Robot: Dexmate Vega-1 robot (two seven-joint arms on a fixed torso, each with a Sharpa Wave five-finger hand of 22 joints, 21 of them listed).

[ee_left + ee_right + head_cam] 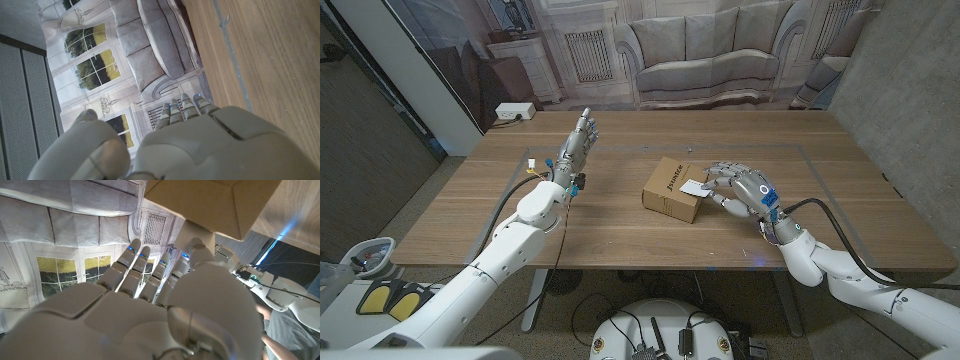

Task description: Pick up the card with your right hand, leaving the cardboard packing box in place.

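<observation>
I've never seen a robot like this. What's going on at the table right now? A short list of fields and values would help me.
Surface: long wooden table
Box: brown cardboard packing box, lying near the table's middle
Card: small white card, at the box's right top edge
Right hand: grey five-finger right hand beside the box, fingertips at the card; whether it grips the card cannot be told
Left hand: left hand raised on its edge, fingers apart, holding nothing, well left of the box
Backdrop: printed picture of a pale sofa behind the table
</observation>
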